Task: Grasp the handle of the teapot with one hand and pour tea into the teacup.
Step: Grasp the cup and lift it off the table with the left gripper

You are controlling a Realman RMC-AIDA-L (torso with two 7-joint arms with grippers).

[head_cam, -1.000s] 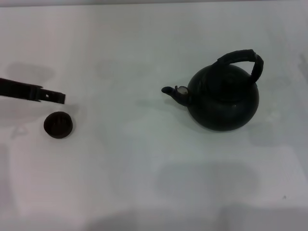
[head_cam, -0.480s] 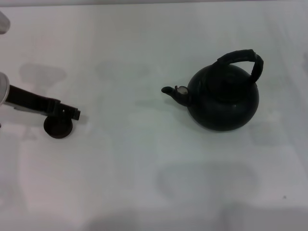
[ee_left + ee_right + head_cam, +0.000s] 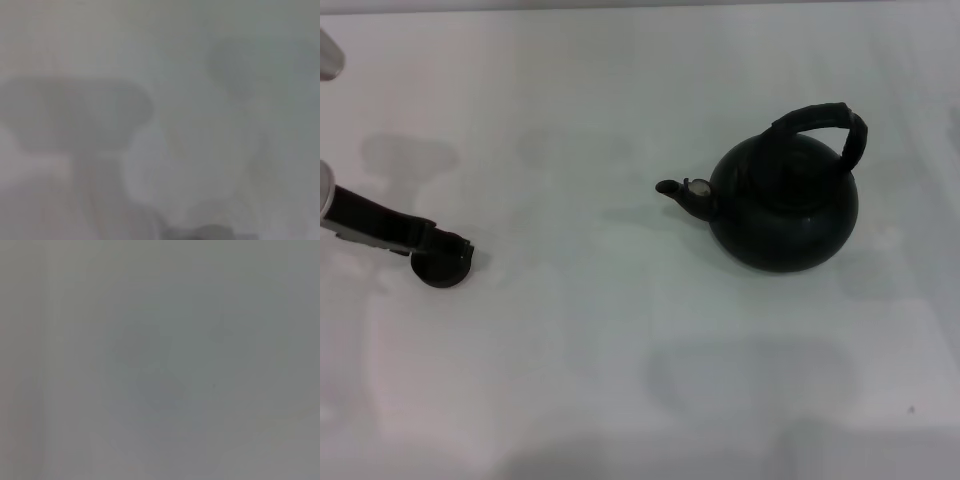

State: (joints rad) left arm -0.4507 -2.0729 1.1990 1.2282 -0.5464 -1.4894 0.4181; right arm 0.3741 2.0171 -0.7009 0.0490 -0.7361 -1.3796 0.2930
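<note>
Left gripper [image 3: 455, 247] sits over the teacup [image 3: 442, 268] at table-left, grip unreadable, while the likely heavy teapot [image 3: 783, 205] waits right, best taken by its ribbed handle [image 3: 820, 116].

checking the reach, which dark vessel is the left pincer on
The teacup, the tiny low one at the table's left; the left pincer overlaps it. The big teapot stands apart.

Head view: bright, even, diffuse overhead light; white table [image 3: 620, 330] washed out, low contrast. Soft faint shadows on table, one near teapot [image 3: 783, 200], others at far left. Teapot reads as flat black, little surface detail, slight softness. Both wrist views fully out of focus: grey haze, vague shadow blotches only.
</note>
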